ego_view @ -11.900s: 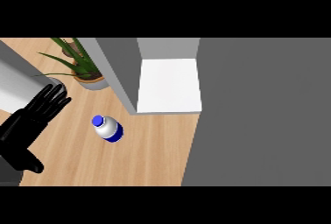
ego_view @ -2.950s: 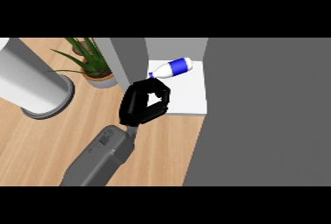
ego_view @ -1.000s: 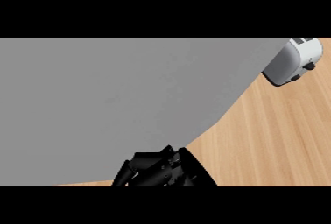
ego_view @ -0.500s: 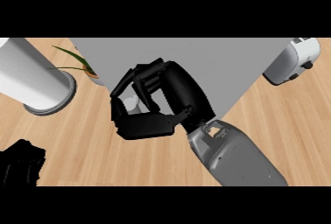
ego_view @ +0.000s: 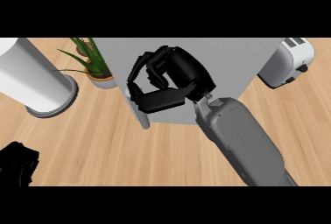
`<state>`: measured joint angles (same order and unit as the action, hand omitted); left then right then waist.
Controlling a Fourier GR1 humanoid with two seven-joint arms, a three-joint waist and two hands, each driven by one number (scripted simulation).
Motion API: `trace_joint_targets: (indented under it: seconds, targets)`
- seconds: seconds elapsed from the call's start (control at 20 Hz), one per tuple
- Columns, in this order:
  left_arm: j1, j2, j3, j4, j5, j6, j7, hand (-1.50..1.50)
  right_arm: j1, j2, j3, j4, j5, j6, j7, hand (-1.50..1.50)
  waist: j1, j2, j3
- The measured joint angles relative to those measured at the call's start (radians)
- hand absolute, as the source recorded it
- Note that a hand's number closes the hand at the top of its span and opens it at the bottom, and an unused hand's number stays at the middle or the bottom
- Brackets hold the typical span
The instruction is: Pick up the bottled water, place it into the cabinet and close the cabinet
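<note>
Left hand point(ego_view: 16, 168) is a black shape low down and far to the left of the cabinet point(ego_view: 220, 54), at the edge of the view, and I cannot tell if it is spread or closed up. Up from it, still well left of the cabinet, a tall white tube point(ego_view: 29, 78) stands on the wooden counter point(ego_view: 116, 153). A green plant in a small pot point(ego_view: 96, 70) sits just beside the cabinet's left side, and its leaves touch that edge. The cabinet shows only as one flat grey face. A thin pale handle point(ego_view: 143, 119) hangs down at the cabinet's lower left corner. The right hand point(ego_view: 169, 81) is over the cabinet's grey face, near its left side. Its fingers point(ego_view: 150, 72) are bent round in a curl toward the thumb, with grey cabinet showing in the gap, and nothing is seen inside them. The grey right forearm point(ego_view: 242, 144) runs down from the hand, across the cabinet's lower edge. A silver toaster point(ego_view: 287, 61) stands just to the right of the cabinet. The bottled water cannot be seen.
</note>
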<state>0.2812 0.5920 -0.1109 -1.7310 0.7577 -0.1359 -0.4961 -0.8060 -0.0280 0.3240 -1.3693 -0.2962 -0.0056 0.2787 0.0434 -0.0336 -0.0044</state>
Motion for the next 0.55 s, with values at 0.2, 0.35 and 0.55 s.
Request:
trace_joint_targets:
  seconds: [0.2, 0.35, 0.55]
  targets:
    - [-0.006, 0.004, -0.001, -0.005, -0.003, -0.010, 0.007, 1.50, -0.004, -0.021, -0.007, 0.027, -0.018, 0.071, -0.043, 1.50, 0.006, -0.005, -0.004]
    - [-0.008, 0.006, 0.002, -0.009, -0.005, -0.013, 0.009, 1.50, -0.003, -0.032, -0.013, 0.036, -0.031, 0.107, -0.068, 1.50, 0.012, -0.006, -0.007]
    - [-0.020, 0.002, -0.002, -0.014, -0.007, -0.012, 0.016, 1.50, -0.003, -0.039, -0.014, 0.046, -0.033, 0.134, -0.092, 1.50, 0.014, -0.008, -0.007]
